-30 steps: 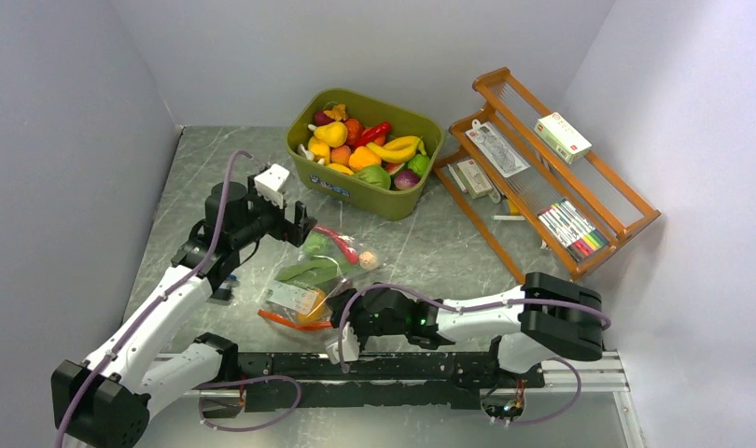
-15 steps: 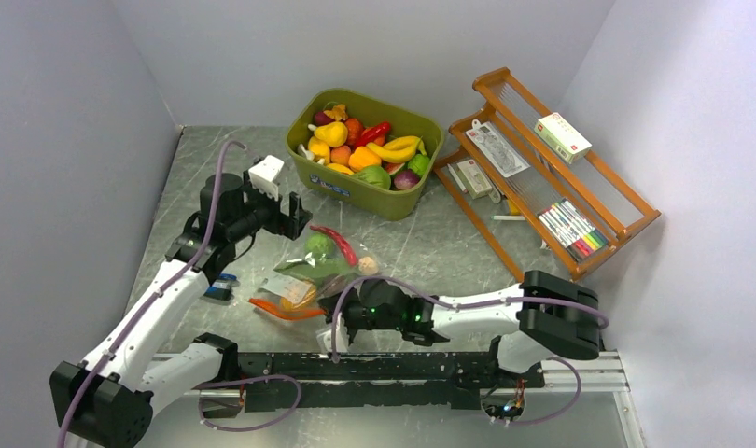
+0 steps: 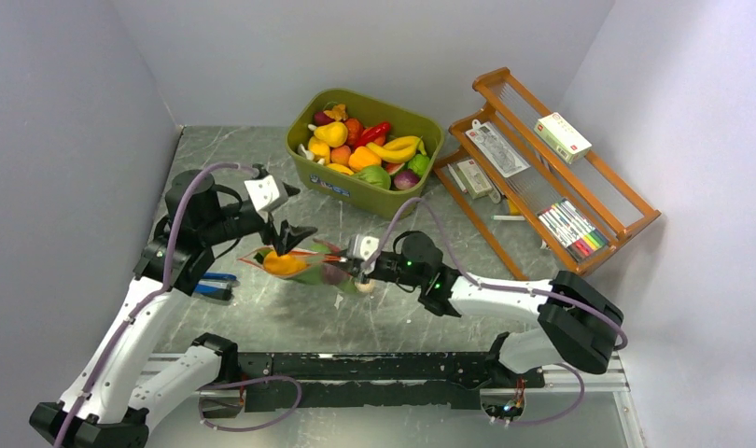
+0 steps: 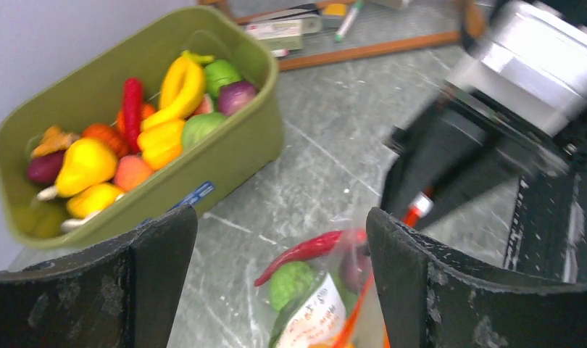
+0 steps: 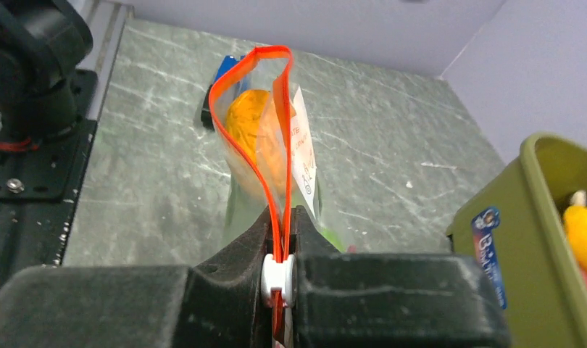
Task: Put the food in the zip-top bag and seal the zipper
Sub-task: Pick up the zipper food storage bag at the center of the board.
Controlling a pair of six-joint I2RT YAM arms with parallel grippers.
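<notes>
Two zipper lips [image 5: 270,50] gape — right claw [image 5: 280,235] pinches one end.

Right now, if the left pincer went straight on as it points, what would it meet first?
Probably the zip-top bag, low between its open fingers, with the right pincer shut on the zipper just beyond; depth is unclear.

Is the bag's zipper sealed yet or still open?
Mostly open. The right gripper pinches one end of the zipper, but beyond it the two strips bow apart in a loop.
</notes>
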